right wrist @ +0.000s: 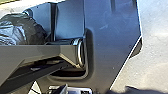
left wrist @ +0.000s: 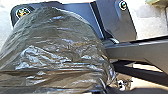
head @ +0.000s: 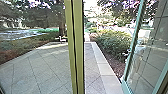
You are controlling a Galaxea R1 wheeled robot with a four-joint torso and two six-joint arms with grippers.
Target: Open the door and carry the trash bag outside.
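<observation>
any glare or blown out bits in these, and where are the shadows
Head view: background blown out beyond the leafy green bush; left wrist view: white glints on the crinkled brownish-grey plastic trash bag; right wrist view: bluish-white glare on the bag, dark shadow on the pale sunlit ground.

Bright daylight, washed-out highlights, white glare on the trash bag [left wrist: 57,50]

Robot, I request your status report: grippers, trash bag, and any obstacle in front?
Grippers: hold not confirmed. Trash bag: large in left wrist view. Ahead: upright post; glass door open at right, paving between them.
</observation>
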